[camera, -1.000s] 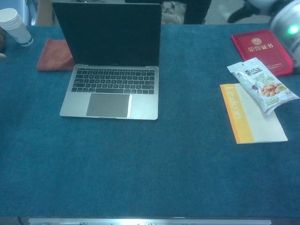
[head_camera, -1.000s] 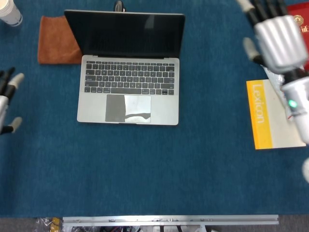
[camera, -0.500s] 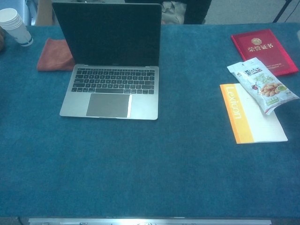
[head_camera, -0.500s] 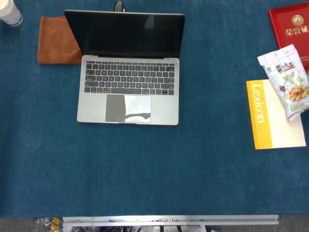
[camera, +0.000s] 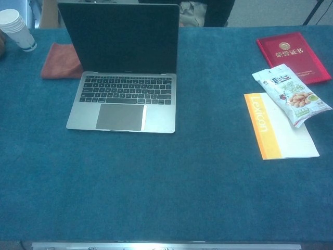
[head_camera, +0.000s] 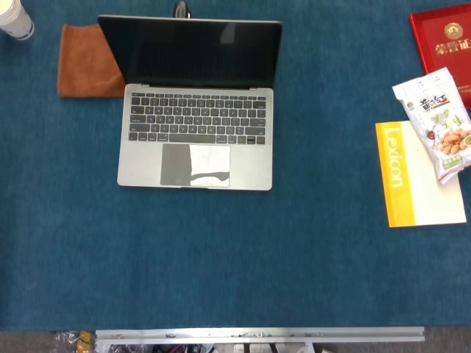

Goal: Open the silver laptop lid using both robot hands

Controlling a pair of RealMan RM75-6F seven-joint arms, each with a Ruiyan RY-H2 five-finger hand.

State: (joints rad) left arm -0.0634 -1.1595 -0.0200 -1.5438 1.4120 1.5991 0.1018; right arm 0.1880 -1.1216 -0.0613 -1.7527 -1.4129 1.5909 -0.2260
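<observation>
Head view showed the silver laptop (head_camera: 195, 147) standing open on the blue table (head_camera: 221, 257), its dark screen raised upright behind the keyboard. Neither hand appeared in either view, so their state could not be told. A brown cloth (head_camera: 87, 60) lay just beside the lid's left edge, with paper cups (camera: 16, 28) at the far left. To the right, a snack packet (camera: 292, 94) overlapped a yellow-edged booklet (camera: 278, 130), near a red book (camera: 292, 54).

Silver laptop (camera: 122, 99), lid upright, screen dark, on blue table (camera: 166, 187). Red cloth (camera: 60, 61) behind-left; paper cups (camera: 18, 29) beyond. Right: Lexicon booklet (camera: 278, 127), snack bag (camera: 291, 94) overlapping it, red certificate (camera: 291, 54).
</observation>
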